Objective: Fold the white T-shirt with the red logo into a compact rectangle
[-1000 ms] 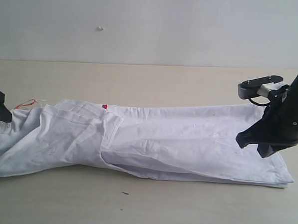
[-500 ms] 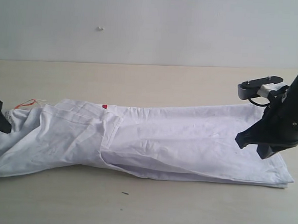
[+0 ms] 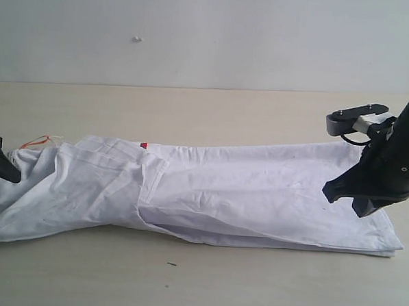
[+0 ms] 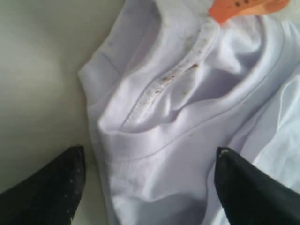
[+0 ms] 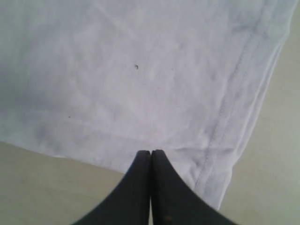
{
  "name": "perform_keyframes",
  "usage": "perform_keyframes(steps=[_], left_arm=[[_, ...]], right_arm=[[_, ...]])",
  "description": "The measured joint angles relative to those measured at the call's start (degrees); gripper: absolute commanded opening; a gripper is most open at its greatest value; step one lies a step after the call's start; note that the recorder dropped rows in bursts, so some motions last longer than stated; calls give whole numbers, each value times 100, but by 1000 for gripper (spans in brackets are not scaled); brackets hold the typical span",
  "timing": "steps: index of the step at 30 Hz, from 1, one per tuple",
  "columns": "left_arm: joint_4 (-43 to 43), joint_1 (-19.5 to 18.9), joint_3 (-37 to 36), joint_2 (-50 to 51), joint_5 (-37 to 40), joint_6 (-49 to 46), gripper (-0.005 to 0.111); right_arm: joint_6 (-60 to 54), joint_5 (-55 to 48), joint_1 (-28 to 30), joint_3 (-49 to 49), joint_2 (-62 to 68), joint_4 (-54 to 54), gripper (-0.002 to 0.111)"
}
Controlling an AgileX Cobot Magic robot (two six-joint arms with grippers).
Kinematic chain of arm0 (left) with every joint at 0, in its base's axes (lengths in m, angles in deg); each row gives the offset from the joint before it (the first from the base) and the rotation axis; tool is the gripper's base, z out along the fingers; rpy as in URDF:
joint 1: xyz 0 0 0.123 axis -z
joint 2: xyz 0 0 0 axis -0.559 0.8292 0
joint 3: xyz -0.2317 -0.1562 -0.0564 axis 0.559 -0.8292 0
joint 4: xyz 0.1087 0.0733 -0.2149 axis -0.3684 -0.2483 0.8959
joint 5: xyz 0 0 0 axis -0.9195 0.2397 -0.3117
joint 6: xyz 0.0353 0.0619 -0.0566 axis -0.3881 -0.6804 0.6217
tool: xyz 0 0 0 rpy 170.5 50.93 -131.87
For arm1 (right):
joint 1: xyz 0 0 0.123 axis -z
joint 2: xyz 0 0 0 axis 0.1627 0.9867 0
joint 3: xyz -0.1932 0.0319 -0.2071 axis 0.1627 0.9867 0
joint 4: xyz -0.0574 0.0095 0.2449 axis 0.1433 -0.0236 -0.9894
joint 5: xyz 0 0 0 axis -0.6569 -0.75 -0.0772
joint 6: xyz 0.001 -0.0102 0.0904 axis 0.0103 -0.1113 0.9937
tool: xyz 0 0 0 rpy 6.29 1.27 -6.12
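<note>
The white T-shirt [image 3: 257,190] is wrinkled matt cloth on a smooth, matt table [image 3: 193,111].

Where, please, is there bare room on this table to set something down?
Free: the table strip between the shirt and the back wall, and the narrower strip in front of it. Crowded: the middle band, filled by the shirt, with the left gripper open over its collar and the right gripper shut at its hem.
</note>
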Motion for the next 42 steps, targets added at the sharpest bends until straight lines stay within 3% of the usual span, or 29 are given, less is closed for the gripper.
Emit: perform_keyframes(steps=[4,11,13,18,19,27,30,33,36,39,42], left_arm=[[160,0,27,70,117,-247,74],[1049,0,50,456,1171,-1181,70],[1103,0,50,500,1270,-1344,58],[1082,0,37,571,1232,-1520,6],[1082,0,27,585,1235,-1531,1],[1187,-145,76,463,1260,-1459,0],[1316,-685,204,-19,1314,-1243,0],[1842,-953,216,-259,1753,-1203,0],[2568,-764,216,-274,2366,-1203,0],[3027,25,216,-274,2425,-1203,0],[3361,568,216,-274,2460,-1203,0]], right_arm=[[0,0,0,0,0,0,0],[0,0,0,0,0,0,0],[0,0,0,0,0,0,0],[0,0,0,0,0,0,0],[0,0,0,0,0,0,0],[0,0,0,0,0,0,0],[0,0,0,0,0,0,0],[0,0,0,0,0,0,0],[0,0,0,0,0,-15,0],[0,0,0,0,0,-69,0],[0,0,0,0,0,-69,0]])
